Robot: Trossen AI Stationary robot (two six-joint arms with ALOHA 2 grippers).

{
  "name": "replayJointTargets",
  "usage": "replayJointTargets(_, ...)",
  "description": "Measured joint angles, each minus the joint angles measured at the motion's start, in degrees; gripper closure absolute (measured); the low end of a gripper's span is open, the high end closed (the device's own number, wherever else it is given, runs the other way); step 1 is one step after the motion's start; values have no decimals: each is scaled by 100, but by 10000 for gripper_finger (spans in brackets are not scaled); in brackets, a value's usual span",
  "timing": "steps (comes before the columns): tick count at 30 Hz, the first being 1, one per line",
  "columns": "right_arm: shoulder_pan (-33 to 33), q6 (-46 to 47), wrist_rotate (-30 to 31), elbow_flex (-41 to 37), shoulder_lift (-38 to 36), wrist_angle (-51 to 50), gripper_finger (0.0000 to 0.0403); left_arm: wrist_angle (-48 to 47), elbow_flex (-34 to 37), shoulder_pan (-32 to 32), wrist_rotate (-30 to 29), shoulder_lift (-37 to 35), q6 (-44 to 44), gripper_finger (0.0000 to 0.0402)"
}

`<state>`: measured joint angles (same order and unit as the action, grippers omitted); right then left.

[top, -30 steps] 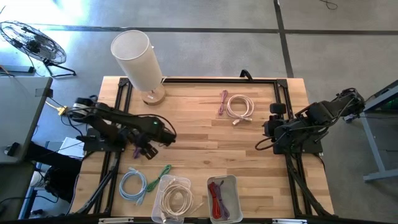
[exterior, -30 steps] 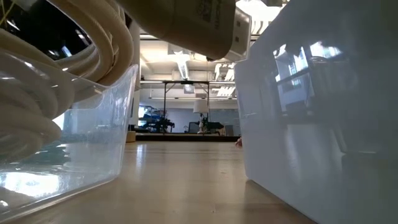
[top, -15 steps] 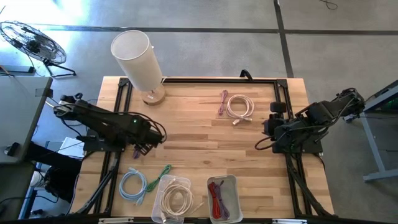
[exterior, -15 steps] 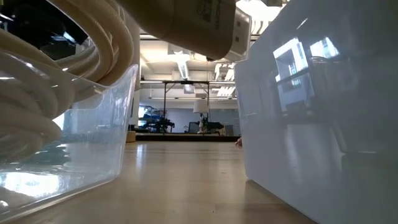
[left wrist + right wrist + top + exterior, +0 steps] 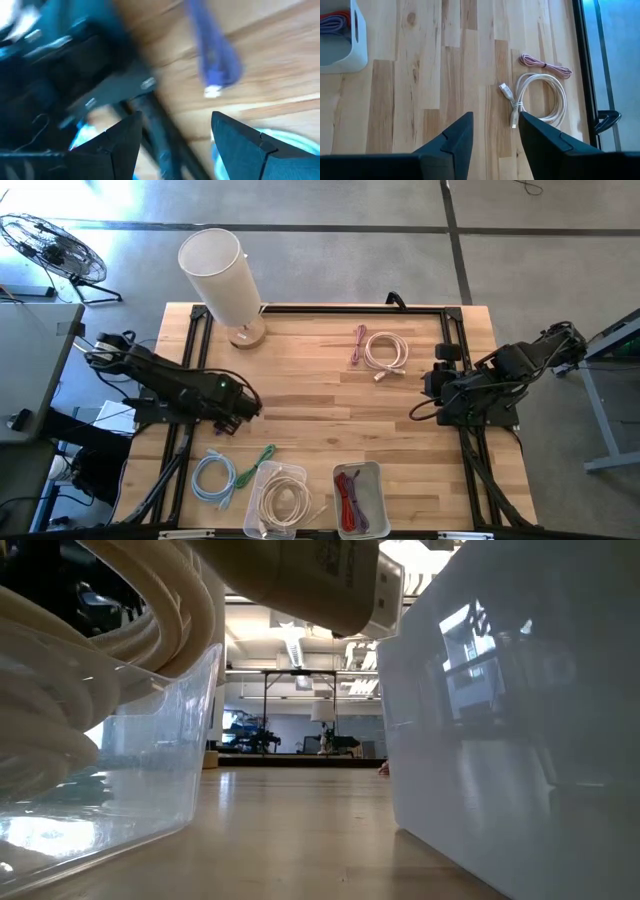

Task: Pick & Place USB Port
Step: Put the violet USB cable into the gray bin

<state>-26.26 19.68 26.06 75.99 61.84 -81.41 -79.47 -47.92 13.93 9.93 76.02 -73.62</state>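
Since pulling back, left gripper (image 5: 232, 417) wider, over purple cable (image 5: 214, 60)

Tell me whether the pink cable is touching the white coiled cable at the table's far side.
Apart. The right wrist view shows bare wood between the pink cable and the white coiled cable; the high view agrees.

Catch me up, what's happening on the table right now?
The left pincer hangs open over the left part of the wooden table, holding nothing, with a short purple cable lying loose on the wood just ahead of it. The right pincer waits empty at the right edge, facing a coiled white USB cable and a small pink cable. A clear bin with a cream cable coil and a white bin with red cable sit at the front edge.
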Motion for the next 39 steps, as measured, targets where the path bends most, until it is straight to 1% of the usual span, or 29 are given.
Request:
replayJointTargets(3, 1, -4, 0, 0, 0, 6, 254, 748, 220, -2, -235, -2, 140, 169)
replayJointTargets(7, 2, -13, 28, 0, 0, 18, 254, 1225, 413, -2, -557, -2, 119, 169)
replayJointTargets(12, 2, -16, 37, 0, 0, 20, 254, 1216, 491, -2, -607, -2, 114, 169)
replayJointTargets(26, 2, -74, 55, 0, 0, 106, 254, 1405, 496, -7, -1101, -2, 135, 169)
replayJointTargets(30, 2, -185, 57, 0, 0, 191, 254, 1655, 676, -9, -938, -2, 88, 169)
replayJointTargets(32, 2, -197, 57, 0, 0, 209, 254, 1969, 890, -9, -728, -2, 0, 170)
replayJointTargets(35, 2, -216, 57, 0, 0, 210, 254, 2533, 1242, -9, -569, -2, -54, 170)
replayJointTargets(39, 2, -216, 46, 0, 0, 212, 254, 2797, 1491, -9, -568, -17, -267, 169)
